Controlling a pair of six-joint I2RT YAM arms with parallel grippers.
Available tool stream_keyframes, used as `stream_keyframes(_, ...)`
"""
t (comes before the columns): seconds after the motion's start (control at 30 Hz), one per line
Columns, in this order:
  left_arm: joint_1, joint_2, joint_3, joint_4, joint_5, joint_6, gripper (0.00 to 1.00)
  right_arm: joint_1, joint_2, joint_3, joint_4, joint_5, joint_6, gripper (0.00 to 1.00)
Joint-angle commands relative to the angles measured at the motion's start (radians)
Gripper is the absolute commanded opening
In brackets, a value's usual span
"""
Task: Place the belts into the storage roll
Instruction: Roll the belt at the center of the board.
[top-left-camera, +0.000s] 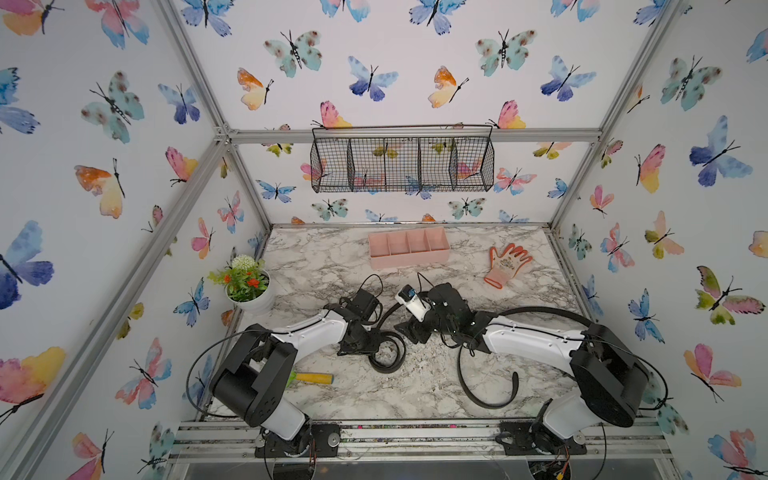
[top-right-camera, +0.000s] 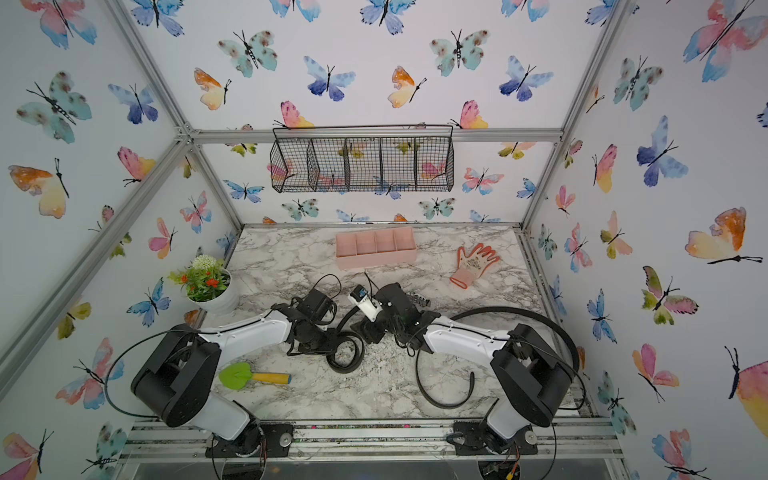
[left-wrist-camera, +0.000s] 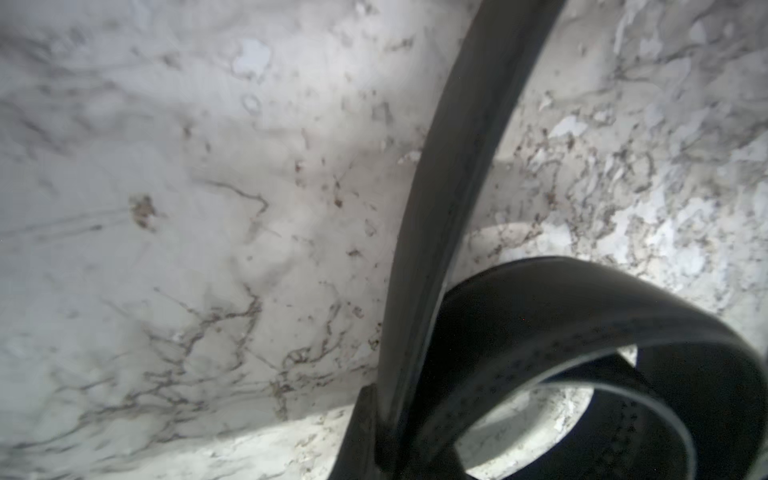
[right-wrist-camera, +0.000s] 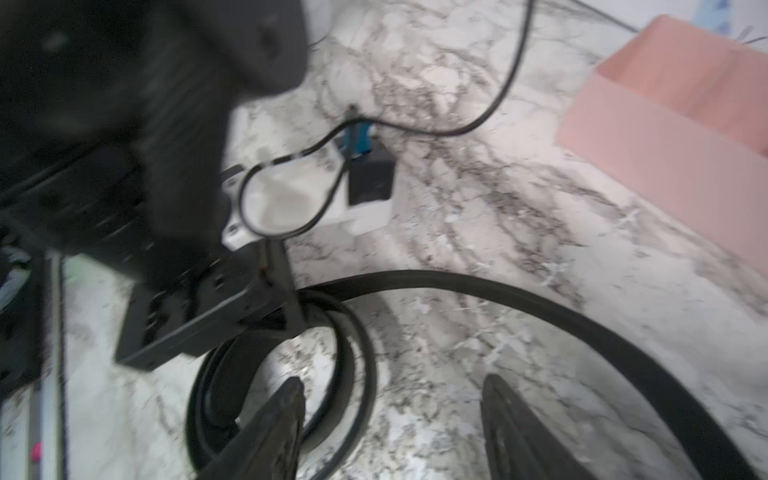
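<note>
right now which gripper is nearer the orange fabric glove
Right. The right gripper sits left of the glove, nearer the robot; the left gripper is even farther left.

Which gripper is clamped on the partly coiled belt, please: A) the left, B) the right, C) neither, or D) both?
A: the left gripper pinches the belt, while the right gripper has its jaws apart, gripping nothing.

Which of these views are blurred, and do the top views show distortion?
Right wrist view: motion blur smears the left arm and the storage roll. Left wrist view: the belt and marble table look soft. Both top views: sharp, with wide-angle stretching at the edges.
</note>
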Motion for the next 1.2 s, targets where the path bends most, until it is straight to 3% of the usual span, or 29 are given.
stream_keyframes(0.0, -0.003, 0.030, 0.056, -0.138, -0.140, 0.048, 0.06, -0.059, 0.094, 0.094, -0.168, 0.062, -0.020, 0.72)
stream_keyframes(0.27, -0.008, 0.053, 0.093, -0.163, -0.165, 0.090, 0.07, -0.145, 0.306, 0.274, -0.263, 0.146, -0.133, 0.76)
stream_keyframes(0.63, -0.008, 0.072, 0.098, -0.145, -0.152, 0.151, 0.07, -0.171, 0.487, 0.473, -0.381, 0.107, -0.286, 0.80)
stream_keyframes(0.8, -0.009, 0.100, 0.123, -0.145, -0.157, 0.172, 0.07, -0.175, 0.499, 0.508, -0.445, 0.038, -0.272, 0.26)
stream_keyframes(0.87, -0.009, 0.111, 0.136, -0.144, -0.163, 0.177, 0.07, -0.175, 0.485, 0.495, -0.457, 0.031, -0.235, 0.16)
stream_keyframes(0.97, -0.009, 0.140, 0.163, -0.148, -0.167, 0.189, 0.09, -0.175, 0.445, 0.450, -0.457, 0.005, -0.150, 0.04)
stream_keyframes(1.17, -0.009, 0.182, 0.215, -0.153, -0.170, 0.199, 0.09, -0.177, 0.391, 0.369, -0.513, 0.048, 0.074, 0.03)
